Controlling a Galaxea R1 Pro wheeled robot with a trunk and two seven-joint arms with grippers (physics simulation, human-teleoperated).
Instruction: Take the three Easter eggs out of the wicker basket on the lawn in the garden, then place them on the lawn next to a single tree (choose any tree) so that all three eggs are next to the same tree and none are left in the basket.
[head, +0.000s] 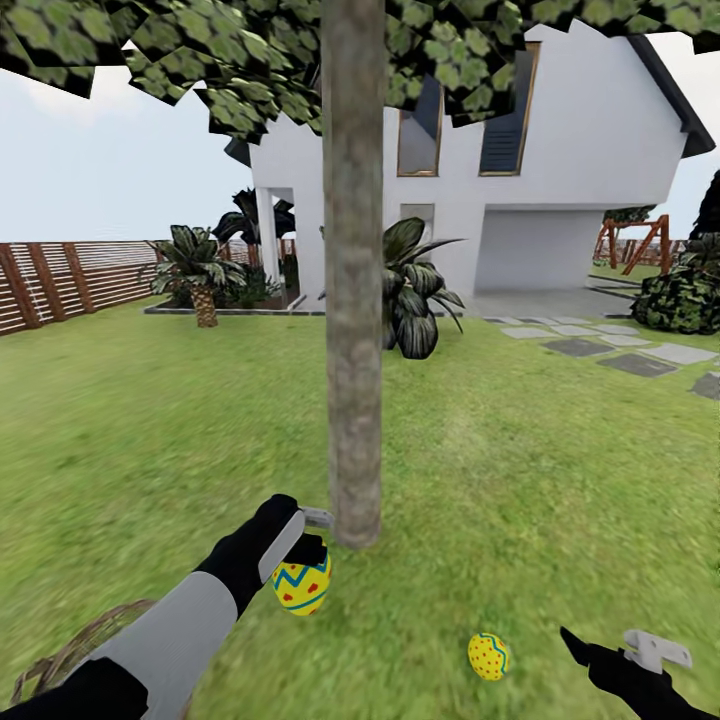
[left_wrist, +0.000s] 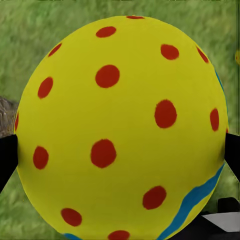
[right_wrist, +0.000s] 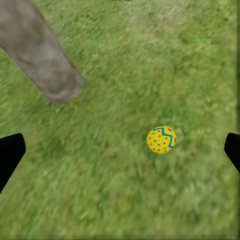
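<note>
My left gripper (head: 308, 548) is shut on a yellow Easter egg (head: 302, 585) with a blue zigzag and red dots, held just above the lawn (head: 520, 480) close to the base of the tree (head: 352, 300). In the left wrist view this egg (left_wrist: 120, 130) sits between the black fingers (left_wrist: 7, 160). A second egg (head: 488, 656) lies on the grass to the right of the trunk. My right gripper (head: 615, 648) hovers open beside it; its wrist view shows that egg (right_wrist: 161, 139) and the trunk (right_wrist: 42, 55). The wicker basket (head: 55, 660) peeks out under my left arm, its inside hidden.
A white house (head: 560, 170) stands behind the tree, with a brown slatted fence (head: 60, 280) at the left. Grey stepping stones (head: 640, 362) run at the right. A small palm (head: 200, 275) and a broad-leaved shrub (head: 415, 300) grow near the house.
</note>
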